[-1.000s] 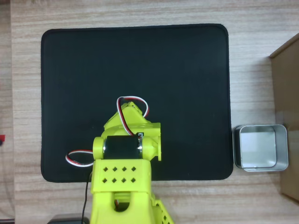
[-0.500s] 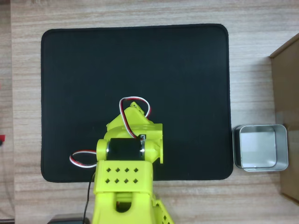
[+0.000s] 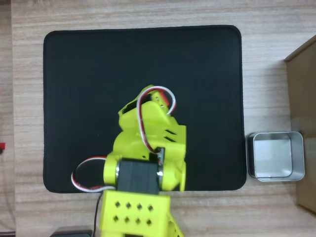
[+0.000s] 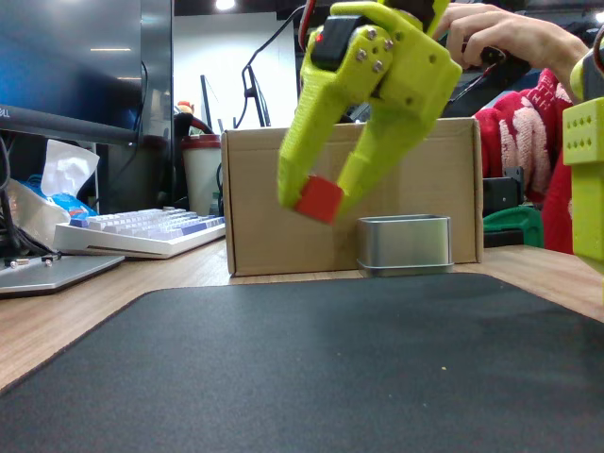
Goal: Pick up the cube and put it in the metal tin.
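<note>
A wooden table (image 3: 148, 12) carries a large black mat (image 3: 89, 74) with rounded corners, which covers most of the surface in the overhead view and fills the foreground of the fixed view (image 4: 302, 368). The yellow arm (image 3: 143, 168) reaches over the lower middle of the mat from the bottom edge of the overhead view, red, white and black wires looping beside its joints.

A brown box (image 4: 255, 208) stands behind the mat in the fixed view; in the overhead view its edge (image 3: 303, 98) shows at the right side of the table. What it holds cannot be seen from either camera.

The metal tin (image 3: 275, 156) sits on the bare wood just off the mat's lower right corner in the overhead view, close beside the brown box. Its shiny bottom is bare, with nothing lying in it (only pale reflections on the metal). In the fixed view the tin (image 4: 404, 243) stands in front of the box, its inside hidden by its wall.

The gripper (image 4: 319, 198) hangs in the air above the mat in the fixed view, tilted downward, its two yellow fingers (image 4: 302, 132) pinching the cube (image 4: 319, 199) between their tips. The red cube is clear of the mat, lifted and to the left of the tin in that view, apart from it.
</note>
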Controlling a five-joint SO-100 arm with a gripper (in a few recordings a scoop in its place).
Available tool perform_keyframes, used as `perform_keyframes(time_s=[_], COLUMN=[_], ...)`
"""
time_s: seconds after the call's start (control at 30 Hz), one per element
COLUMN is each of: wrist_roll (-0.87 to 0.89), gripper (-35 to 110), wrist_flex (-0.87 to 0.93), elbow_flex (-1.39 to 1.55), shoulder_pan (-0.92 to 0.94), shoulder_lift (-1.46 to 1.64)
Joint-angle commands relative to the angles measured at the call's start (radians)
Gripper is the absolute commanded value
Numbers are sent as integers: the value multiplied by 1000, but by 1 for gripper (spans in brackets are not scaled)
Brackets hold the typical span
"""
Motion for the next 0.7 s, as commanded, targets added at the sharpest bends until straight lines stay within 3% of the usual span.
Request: perform_keyframes(time_s=[0.0, 0.4, 0.67], wrist_roll=[3, 34, -26], gripper=[0, 0, 0], wrist_flex=[11, 11, 9], elbow_flex=[-25, -166, -129], shoulder_pan=[17, 229, 512], shoulder_lift=[48, 130, 184])
